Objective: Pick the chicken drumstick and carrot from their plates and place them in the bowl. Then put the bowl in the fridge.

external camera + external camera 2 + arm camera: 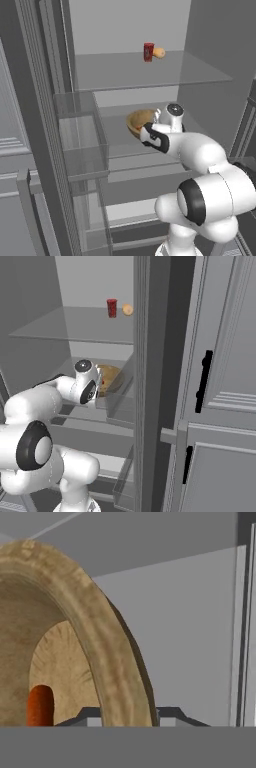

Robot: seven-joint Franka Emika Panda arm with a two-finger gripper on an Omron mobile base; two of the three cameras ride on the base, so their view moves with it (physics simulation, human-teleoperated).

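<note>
From the left base view, the arm reaches into the open fridge point(150, 80), and the bowl point(137, 121) sits on the middle glass shelf, just behind the wrist. A red can point(148, 51) and an orange fruit point(159, 52) stand on the shelf above the bowl.

From the right base view, the bowl point(111, 378) lies just beyond the wrist, beside the door bin point(120, 401).

In the hand view, the bowl's rim point(100, 642) runs between the fingertips of the pincer point(127, 718), which grips it. An orange-red piece point(40, 706) lies inside the bowl; whether carrot or drumstick I cannot tell.
</note>
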